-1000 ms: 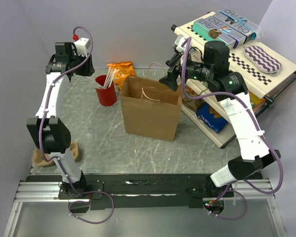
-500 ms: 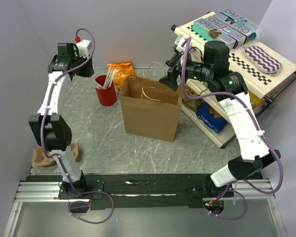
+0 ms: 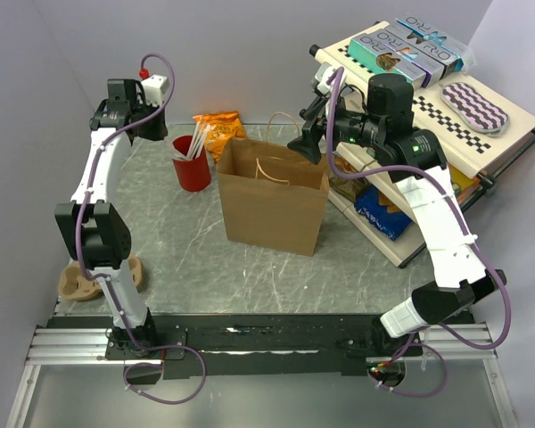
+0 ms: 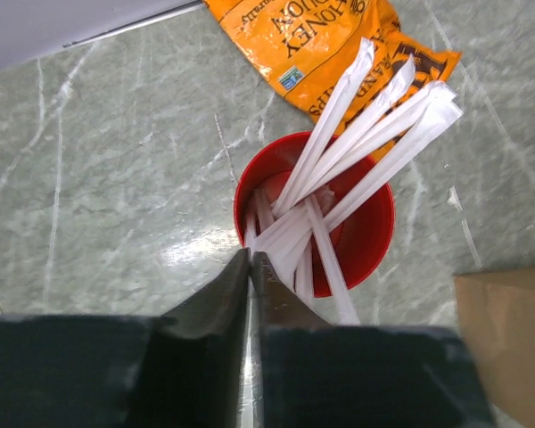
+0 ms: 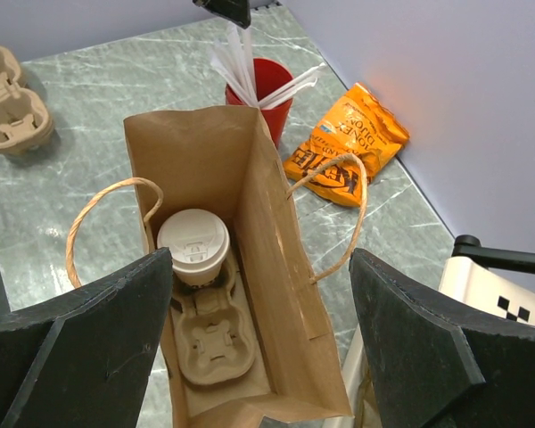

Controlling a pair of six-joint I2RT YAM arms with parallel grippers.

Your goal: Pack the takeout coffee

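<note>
- The small white paper coffee cup with a domed white lid [image 5: 193, 245] stands in a brown moulded-pulp carrier tray [image 5: 212, 343] inside the open brown paper bag [image 5: 205, 160].
- The right end effector [image 5: 260, 259] hangs over the bag, spread wide and empty.
- The left end effector [image 4: 251, 259], its fingers nearly together, is above a red cup [image 4: 370, 241] of white sticks [image 4: 357, 125].

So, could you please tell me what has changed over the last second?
The left gripper closed, empty above the red cup, as its arm edged slightly right. Unchanged: the right gripper open above the bag, with the coffee inside it.
</note>
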